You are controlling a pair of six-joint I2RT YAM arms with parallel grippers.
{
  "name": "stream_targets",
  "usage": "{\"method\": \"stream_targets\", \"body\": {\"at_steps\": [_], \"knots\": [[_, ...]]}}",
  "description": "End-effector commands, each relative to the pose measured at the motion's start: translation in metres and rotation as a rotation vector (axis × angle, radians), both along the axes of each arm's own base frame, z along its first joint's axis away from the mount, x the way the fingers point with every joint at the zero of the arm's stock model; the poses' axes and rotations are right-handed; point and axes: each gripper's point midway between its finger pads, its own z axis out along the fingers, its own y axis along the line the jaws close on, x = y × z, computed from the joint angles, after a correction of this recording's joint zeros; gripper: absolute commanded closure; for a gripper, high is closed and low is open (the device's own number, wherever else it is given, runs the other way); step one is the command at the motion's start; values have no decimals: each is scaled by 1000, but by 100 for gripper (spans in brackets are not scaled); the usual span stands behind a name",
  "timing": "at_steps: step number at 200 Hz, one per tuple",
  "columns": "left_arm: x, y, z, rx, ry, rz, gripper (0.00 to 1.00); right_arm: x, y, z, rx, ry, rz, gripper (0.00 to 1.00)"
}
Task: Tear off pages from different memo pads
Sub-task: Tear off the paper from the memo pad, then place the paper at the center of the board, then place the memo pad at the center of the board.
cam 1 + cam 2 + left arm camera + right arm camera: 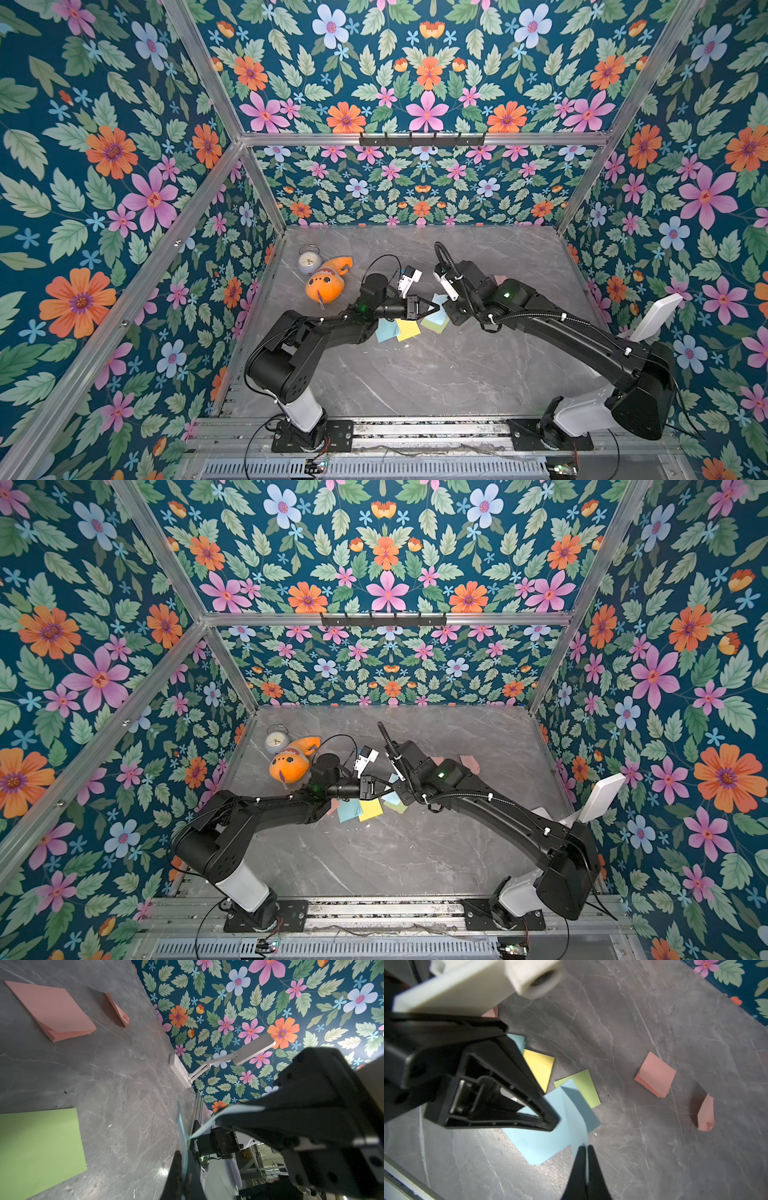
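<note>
Above the surface (643,1022), left claw (549,1123) and right claw (584,1150) both pinch shut on curled blue page (542,1142); one sheet or two, unclear. Mostly hidden beneath left claw: blue memo pad (518,1040).

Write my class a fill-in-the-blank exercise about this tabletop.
The right tool is shut on a ___ page.
The plush toy beside the alarm clock is ___.
The ___ memo pad lies between the blue pad and the green paper.
Missing words: blue; orange; yellow.
</note>
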Motion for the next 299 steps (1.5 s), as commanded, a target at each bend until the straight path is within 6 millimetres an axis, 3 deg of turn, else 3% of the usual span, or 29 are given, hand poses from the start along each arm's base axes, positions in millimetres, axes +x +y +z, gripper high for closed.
{"method": "stream_targets", "body": {"at_steps": [1,74,117,143,179,211,220,236,264,286,290,299], "knots": [[1,1,-4,13,-18,-1,100,2,-14,2,15,12,-44,98],[29,4,-16,60,-10,75,100,32,-105,-16,-36,41,-357,100],[87,-11,-39,144,-5,217,100,57,-188,-54,-97,142,-693,100],[116,-23,-52,207,-20,278,100,64,-211,-82,-170,217,-782,100],[137,-41,-71,224,5,324,100,61,-223,-138,-270,364,-818,100],[143,-58,-95,249,42,354,100,59,-211,-162,-224,437,-802,96],[143,-62,-99,253,44,359,100,56,-208,-166,-212,456,-797,91],[144,-67,-108,270,52,369,100,52,-202,-165,-174,472,-785,78],[150,-69,-125,289,91,407,100,50,-191,-145,-83,452,-771,56],[157,-62,-133,324,97,460,100,46,-191,-130,-65,437,-766,51],[158,-61,-134,329,97,469,100,47,-191,-117,-48,408,-765,50],[161,-58,-137,338,100,491,100,44,-192,-110,-49,393,-765,49]]}}
